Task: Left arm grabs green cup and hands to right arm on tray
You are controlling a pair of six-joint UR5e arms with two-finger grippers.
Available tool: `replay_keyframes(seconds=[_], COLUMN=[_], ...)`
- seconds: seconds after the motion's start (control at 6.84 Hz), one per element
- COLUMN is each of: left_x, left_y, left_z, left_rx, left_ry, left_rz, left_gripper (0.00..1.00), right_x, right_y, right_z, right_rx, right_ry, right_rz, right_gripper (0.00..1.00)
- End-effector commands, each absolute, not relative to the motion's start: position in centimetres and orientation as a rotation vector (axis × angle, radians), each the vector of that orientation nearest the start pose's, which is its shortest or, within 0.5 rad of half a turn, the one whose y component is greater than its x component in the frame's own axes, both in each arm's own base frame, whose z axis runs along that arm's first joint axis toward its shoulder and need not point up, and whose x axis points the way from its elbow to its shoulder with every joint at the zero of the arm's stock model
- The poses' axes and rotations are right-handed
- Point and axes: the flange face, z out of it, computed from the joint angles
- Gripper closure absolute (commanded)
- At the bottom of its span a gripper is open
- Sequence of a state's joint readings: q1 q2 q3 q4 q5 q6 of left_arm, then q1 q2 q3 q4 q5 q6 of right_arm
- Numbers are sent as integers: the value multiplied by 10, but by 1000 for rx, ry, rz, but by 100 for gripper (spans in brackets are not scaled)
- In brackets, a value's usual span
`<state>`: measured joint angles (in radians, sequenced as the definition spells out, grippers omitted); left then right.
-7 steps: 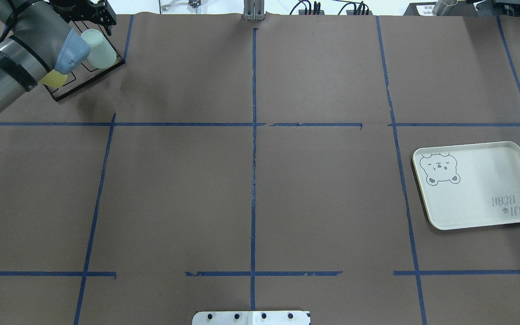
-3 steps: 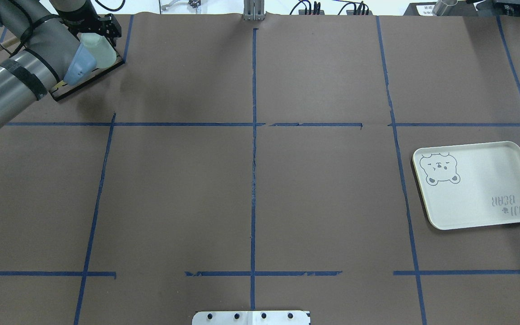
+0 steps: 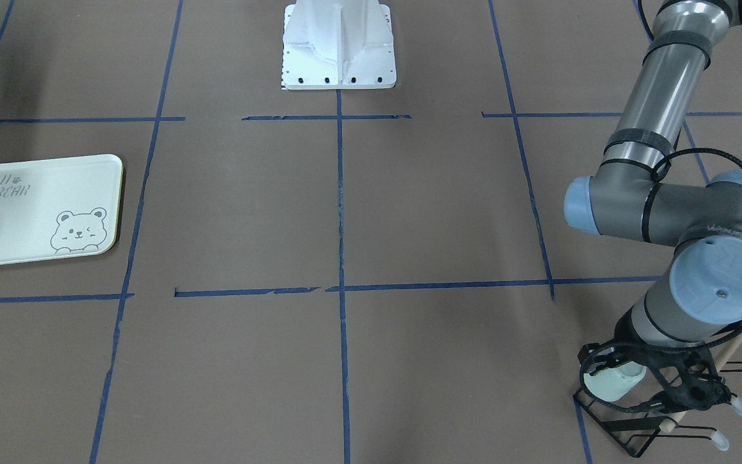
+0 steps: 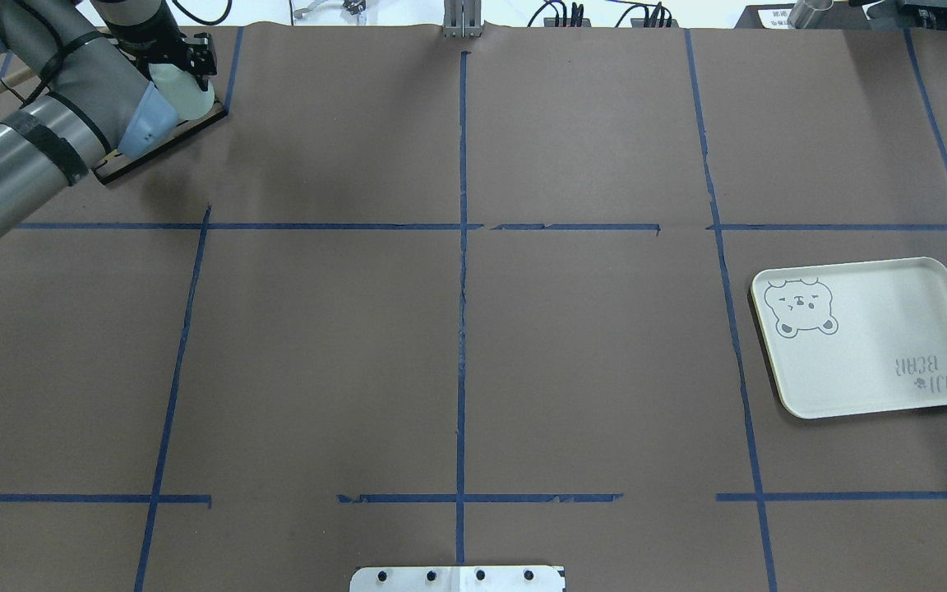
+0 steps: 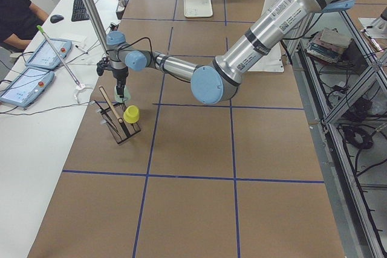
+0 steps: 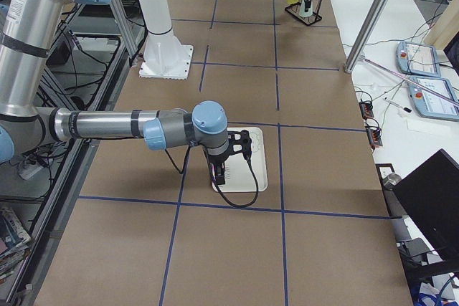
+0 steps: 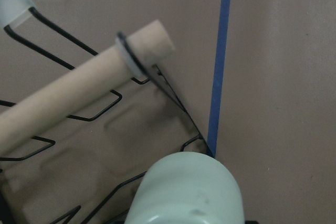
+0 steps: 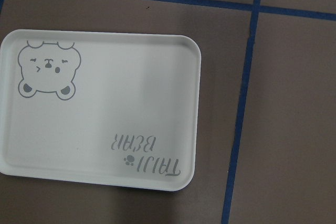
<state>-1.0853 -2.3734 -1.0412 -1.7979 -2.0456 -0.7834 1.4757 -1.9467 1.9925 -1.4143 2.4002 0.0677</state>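
Left arm: from where I stood it was stretched to the far left corner of the table, its wrist bent down over the rack
Left gripper: pointed down at the rack with its jaws apart, one on each side of the green cup; I saw no grip on it
Green cup: sat tilted on the wire rack at the end nearest the table's middle, its closed end turned up toward the left wrist camera, close under it
Rack: black wire frame on a thin base, just beside a blue tape line
Dowel: pale wooden rod that ran slantwise over the rack wires, apart from the green cup
Yellow cup: on the same rack, at the other end from the green cup and clear of the gripper
Tray: lay flat on the brown paper at the robot's right side, well apart from the rack, with the bear drawing in one corner and the lettering in the opposite one
Right arm: reached out low over the table, its wrist above the tray
Right gripper: hung over the tray, pointing down; it showed only from the side, so I could not tell whether the jaws were parted or closed
Table: covered in brown paper, marked into squares by blue tape
Operator: sat at the white desk by the tray's end of the table
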Motion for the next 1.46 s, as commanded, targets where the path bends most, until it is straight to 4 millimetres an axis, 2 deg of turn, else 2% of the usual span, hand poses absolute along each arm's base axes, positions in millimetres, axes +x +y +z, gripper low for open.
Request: replay_keyframes(seconds=[0.0, 0.15, 0.29, 0.44, 0.58, 0.73, 0.88, 1.02, 1.17, 1.32], left_x=[221, 188, 180, 206, 252, 321, 374, 405, 431, 455], left_y=[-746, -723, -694, -655, -618, -577, -541, -515, -481, -447], left_z=[309, 278, 267, 260, 232, 213, 199, 184, 159, 166], left_rx=[173, 196, 236, 213, 172, 112, 67, 11, -88, -108], left_ry=[636, 636, 667, 735, 807, 888, 990, 1097, 1269, 1413], left_rz=[-101, -93, -91, -125, -176, -203, -236, -297, -389, -326], left_gripper=[99, 99, 99, 99, 99, 99, 98, 97, 96, 94], right_x=[25, 25, 23, 7, -21, -80, -118, -143, -175, -193], right_y=[-351, -351, -351, -355, -367, -380, -399, -407, -406, -410], right_z=[584, 582, 579, 568, 541, 507, 468, 435, 396, 353], right_rx=[120, 121, 128, 161, 185, 191, 188, 168, 158, 126], right_ry=[-858, -871, -877, -904, -971, -1049, -1130, -1198, -1296, -1397], right_rz=[-108, -109, -110, -125, -79, -96, -64, -33, -34, 17], right_gripper=[0, 0, 0, 0, 0, 0, 0, 0, 0, 0])
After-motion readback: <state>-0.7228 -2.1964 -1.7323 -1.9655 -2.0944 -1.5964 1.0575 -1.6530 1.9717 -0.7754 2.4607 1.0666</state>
